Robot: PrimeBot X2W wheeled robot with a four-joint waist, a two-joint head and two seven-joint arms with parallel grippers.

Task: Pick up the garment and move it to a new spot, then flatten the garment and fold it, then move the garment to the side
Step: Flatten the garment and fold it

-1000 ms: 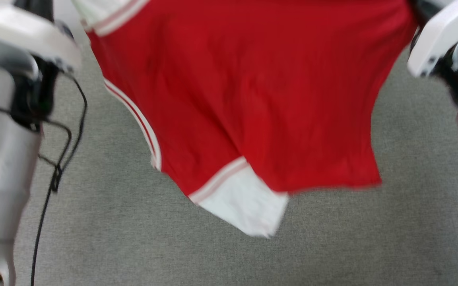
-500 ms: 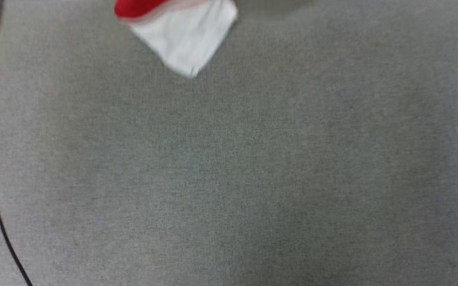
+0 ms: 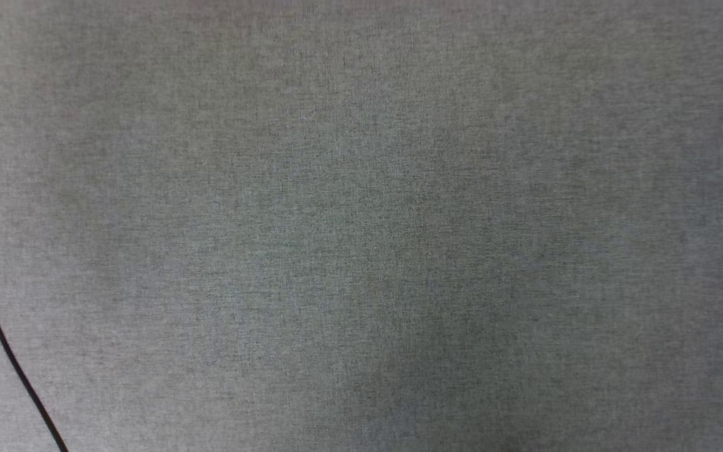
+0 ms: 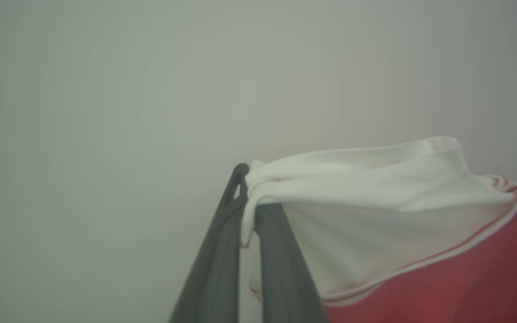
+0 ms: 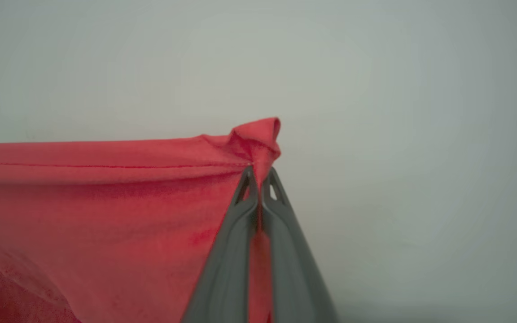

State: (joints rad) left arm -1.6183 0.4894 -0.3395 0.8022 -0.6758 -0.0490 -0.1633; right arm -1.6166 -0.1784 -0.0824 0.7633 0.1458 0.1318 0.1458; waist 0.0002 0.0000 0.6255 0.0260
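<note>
Two hands hold the shirt [image 5: 106, 202] in the air, so the first part of the job, the picking up, looks done. The left hand [image 4: 251, 195] has its dark fingers pressed together on a bunched bit of the white sleeve [image 4: 366, 188], with the striped trim and the red body running off to the side. The right hand [image 5: 258, 179] pinches a red edge of the same shirt, a small tuft of cloth poking out above its fingertips. Between the two grips the top edge of the cloth runs fairly taut and straight, and the rest hangs below it.

I'd judge the shirt is on its way to a new spot. Most of the work is left: it has yet to be laid down, smoothed flat, folded and slid to the side. None of the lettering is visible from here, so I cannot tell which face is turned where.

Below is a grey surface [image 3: 361, 226], finely woven and even; whether it is a covered desk or carpeted floor I cannot say. A thin black cable [image 3: 4, 339] crosses its lower left corner. Behind the hands there is a pale backdrop [image 4: 106, 89], plain, blurred and featureless.
</note>
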